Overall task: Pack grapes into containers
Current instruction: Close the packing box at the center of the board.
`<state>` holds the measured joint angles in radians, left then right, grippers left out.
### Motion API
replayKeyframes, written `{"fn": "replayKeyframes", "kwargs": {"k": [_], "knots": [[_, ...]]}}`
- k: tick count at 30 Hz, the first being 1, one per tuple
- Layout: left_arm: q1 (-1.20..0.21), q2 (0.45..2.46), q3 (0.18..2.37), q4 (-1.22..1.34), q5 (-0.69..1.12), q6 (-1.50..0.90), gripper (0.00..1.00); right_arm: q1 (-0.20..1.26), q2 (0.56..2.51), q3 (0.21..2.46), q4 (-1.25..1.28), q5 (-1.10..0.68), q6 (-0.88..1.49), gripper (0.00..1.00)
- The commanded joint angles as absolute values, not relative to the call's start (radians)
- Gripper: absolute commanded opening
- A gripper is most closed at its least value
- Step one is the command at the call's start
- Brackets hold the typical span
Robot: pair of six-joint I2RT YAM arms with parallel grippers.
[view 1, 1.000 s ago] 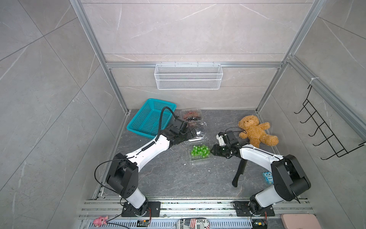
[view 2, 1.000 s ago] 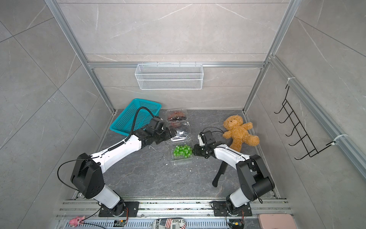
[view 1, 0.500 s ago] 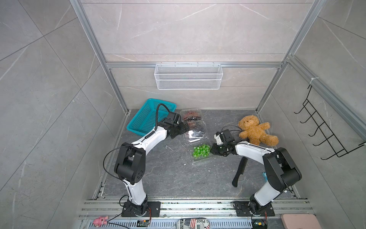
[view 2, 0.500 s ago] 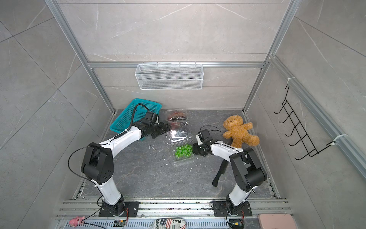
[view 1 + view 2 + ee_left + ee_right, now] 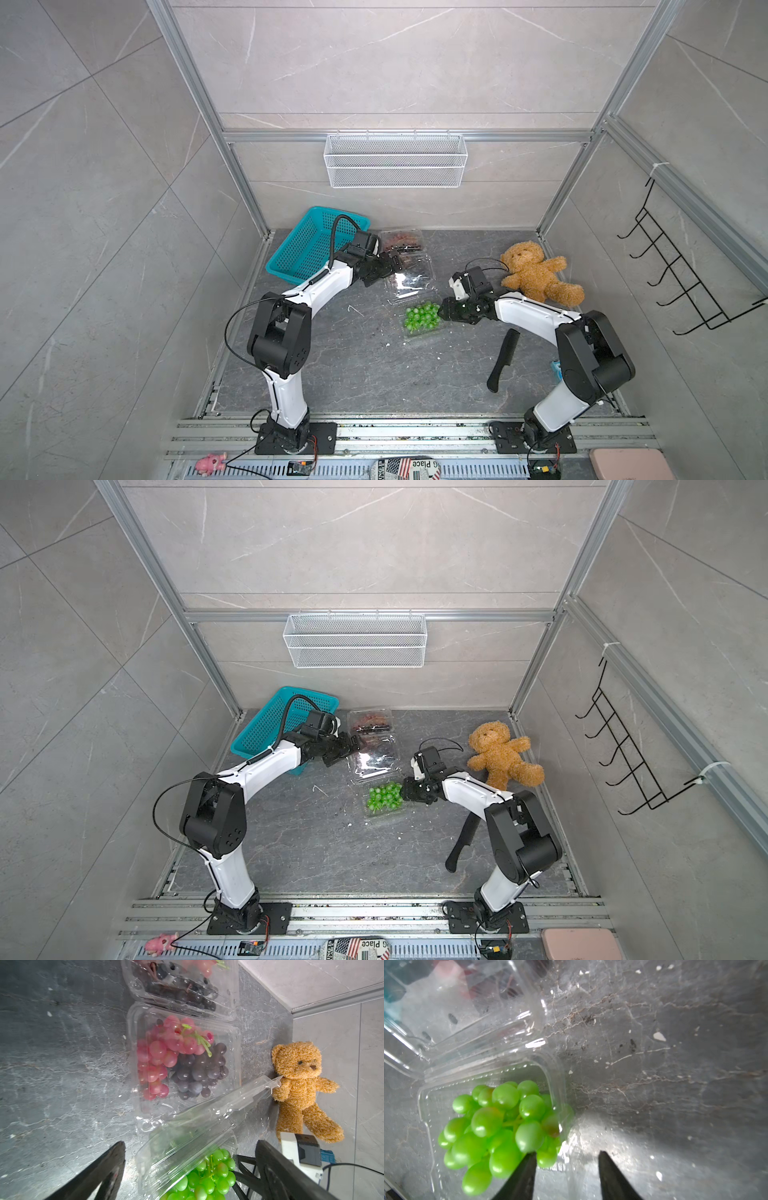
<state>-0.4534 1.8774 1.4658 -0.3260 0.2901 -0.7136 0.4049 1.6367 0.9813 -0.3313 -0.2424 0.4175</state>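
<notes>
- The left gripper hangs beside the row of boxes with its jaws spread wide and nothing between them. The right gripper sits low at the green-grape clamshell, jaws apart and gripping nothing. One finger touches the fruit inside and the other stands outside the wall.
- The step appears to be shutting this box, since its fruit is in and its lid stands half raised, tilted over the tray.
- To do it well, the right gripper should first lift straight clear, so the thin wall between its fingers is not dragged.
- The box looks light and likely to slide on the dark tabletop, so one arm should steady the tray while the other presses the lid's free edge down.
- The middle clamshell holds a red bunch touching a dark purple bunch. I cannot tell whether its lid is latched.
- The green bunch is glossy, tightly clustered and crowded against one wall. Berries near that rim could be pinched, so nudge them inward first.
</notes>
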Motion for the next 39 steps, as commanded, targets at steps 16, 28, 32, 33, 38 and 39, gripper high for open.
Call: {"fn": "replayKeyframes", "kwargs": {"k": [16,28,32,33,38,39], "knots": [[-0.459,1.879,1.515,-0.245,0.389,-0.686,0.99,0.363,1.541,0.999,-0.375,-0.266,0.422,0.99],[-0.499,1.802,1.491,-0.231,0.384,-0.674,0.99,0.324,1.476,0.992,-0.386,-0.312,0.455,0.99],[-0.527,1.78,1.493,-0.236,0.366,-0.665,0.99,0.304,1.448,0.988,-0.386,-0.334,0.477,1.0],[-0.533,1.775,1.491,-0.236,0.364,-0.663,0.99,0.3,1.44,0.987,-0.388,-0.338,0.481,0.99],[-0.562,1.757,1.471,-0.237,0.347,-0.665,0.99,0.279,1.387,1.003,-0.42,-0.343,0.49,1.0],[-0.569,1.751,1.461,-0.234,0.34,-0.667,0.99,0.272,1.376,1.007,-0.424,-0.35,0.495,1.0]]}}
